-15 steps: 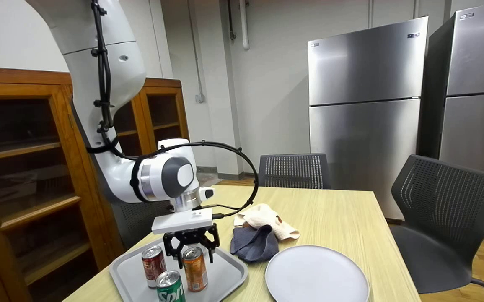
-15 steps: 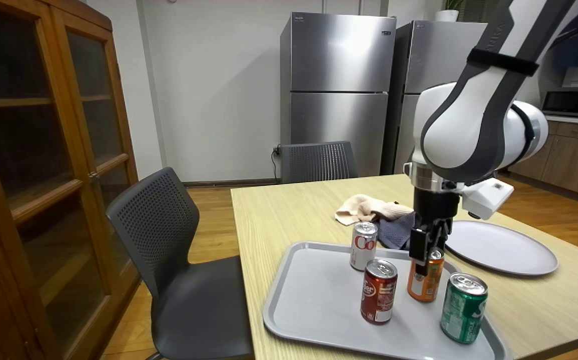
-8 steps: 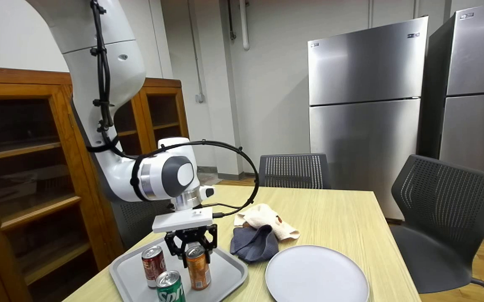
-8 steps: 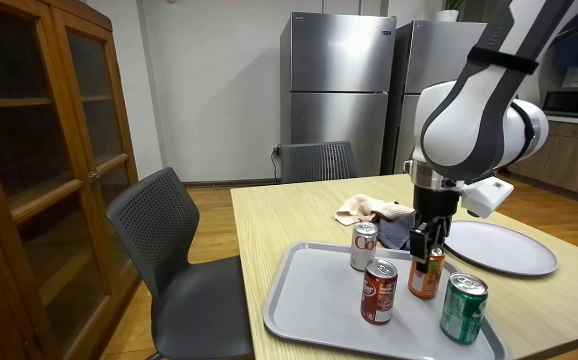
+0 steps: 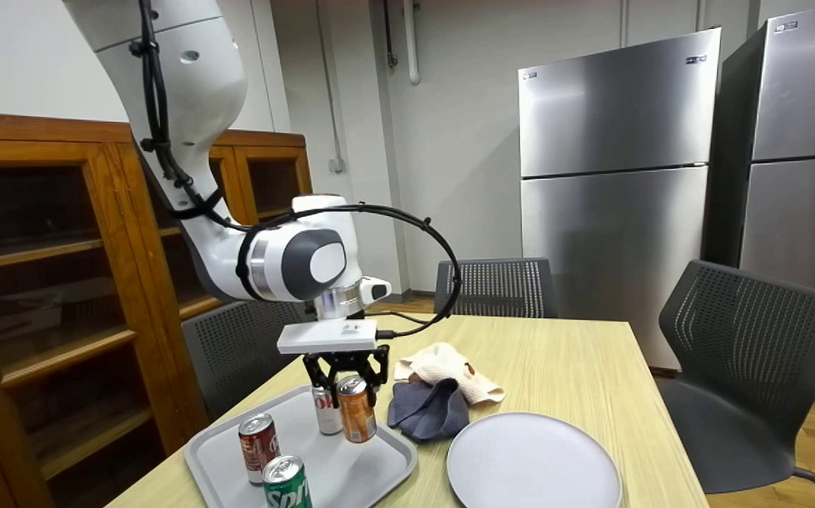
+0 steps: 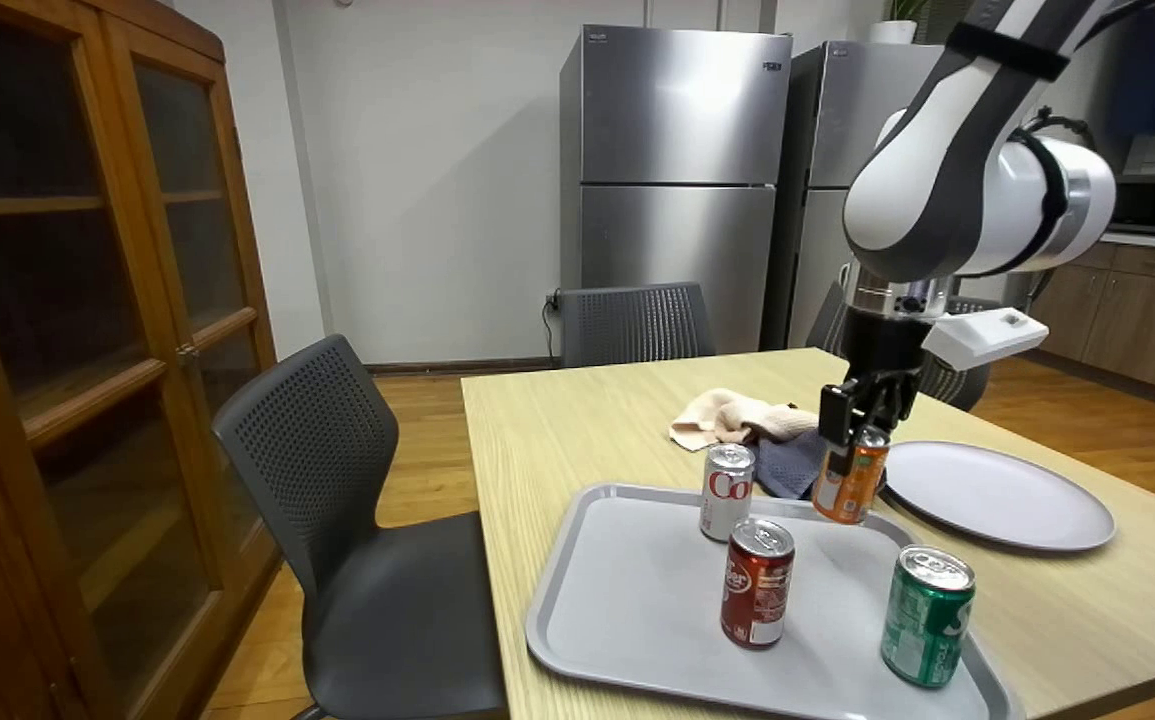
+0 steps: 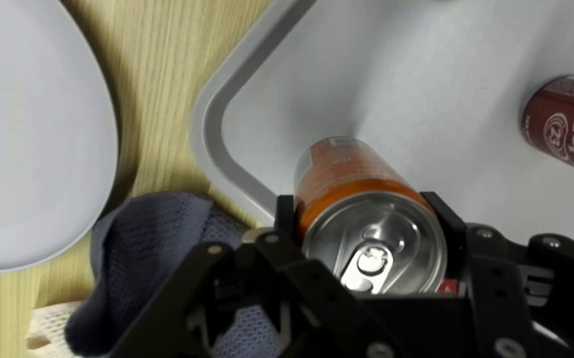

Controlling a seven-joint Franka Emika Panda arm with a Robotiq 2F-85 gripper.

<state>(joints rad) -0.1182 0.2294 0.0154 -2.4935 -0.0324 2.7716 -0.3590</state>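
Wrist view: gripping an orange cylindrical aluminium can with a silver lid (image 7: pixel 351 174) in the black two-fingered end effector (image 7: pixel 364 215), narrowed to the can's width and pressed against opposite sides just below the lid. Held upright, pull-tab towards the camera, probably to keep the base unobstructed and the weight hanging straight between both fingers. Grasped high, perhaps to stay above neighbouring cans.

Apparently suspended over one end of a grey rectangular plastic tray with rounded corners (image 6: pixel 627 580), judging by differing overlaps with the rim across both exterior views. Standing upright and apart on the tray: a silver aluminium can with red lettering (image 6: pixel 727 495), a dark red aluminium can with white lettering (image 6: pixel 758 585) and a green aluminium can with a silver lid (image 6: pixel 925 620). Spaced loosely, likely leaving finger room around each, and bounded by the raised rim, presumably against sliding off.

Resting on the pale wood-grain desk (image 6: pixel 577 430) just beside the tray: a round, flat, light-grey plate (image 5: pixel 534 466). Bunched near both plate and tray: a crumpled navy-blue textured cloth (image 5: pixel 432 413) and a cream textured cloth (image 5: pixel 449 370), seemingly gathered to take up little space. Farther back: a dark grey chair with a perforated back (image 5: pixel 494 288), set close to the desk edge as if for seating, and a stainless-steel refrigerator (image 5: pixel 615 120). Unable to judge grip firmness.
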